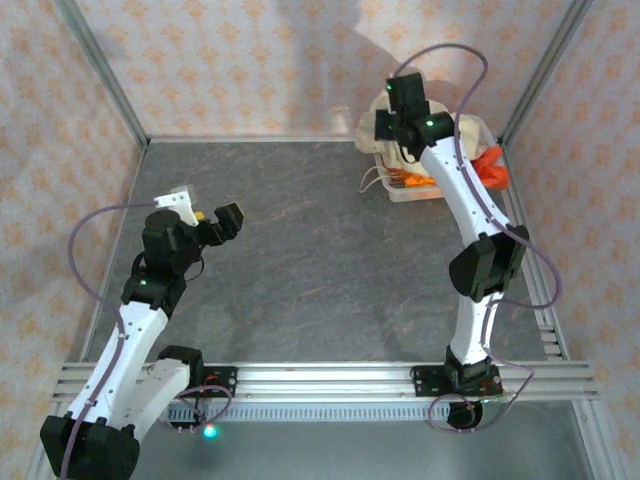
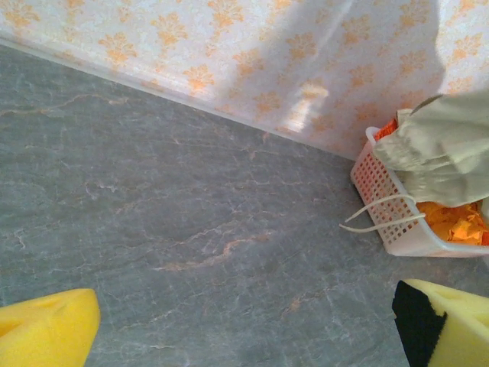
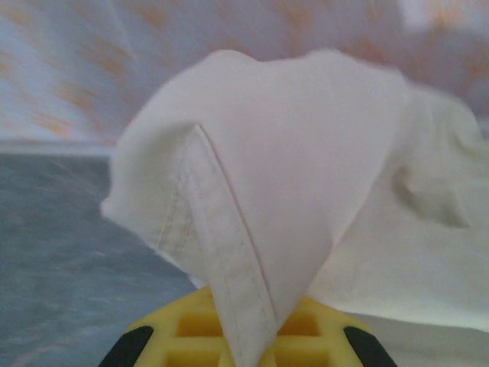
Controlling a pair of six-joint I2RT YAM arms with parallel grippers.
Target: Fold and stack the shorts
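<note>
- The beige shorts [image 3: 306, 168] are soft, matte woven cloth with a flat hem sewn in two rows of stitching. They rise in a peaked, bunched fold, and one hemmed corner runs down between yellow pads.
- The right gripper [image 3: 244, 344] is pressed together on that hemmed corner, pinching the beige shorts between its yellow foam pads, which are moulded in a waffle grid. In the top view it stands over the basket at the far right corner of the table.
- The white plastic mesh basket [image 2: 380, 200] is rectangular, with lattice walls and a smooth rounded rim. It sits near the patterned wall.
- Inside it lie the orange shorts [image 2: 452, 219], bright and crumpled. The rest of the beige shorts drapes across the top of the basket in loose, creased folds.
- Two thin white drawstrings [image 2: 378, 215] loop out over the basket's left wall and stick out past it over the table.
- In the top view a tuft of orange cloth spills over the basket's right side.
- The left gripper [image 1: 207, 212] is spread wide and holds nothing. Its yellow foam pads sit at the two lower corners of the left wrist view, over bare table on the left side, well apart from the basket.
- The grey table [image 1: 300, 260] is smooth, with pale stone-like veining.
- The walls [image 1: 250, 60] carry cream paper with a repeating orange floral motif.
</note>
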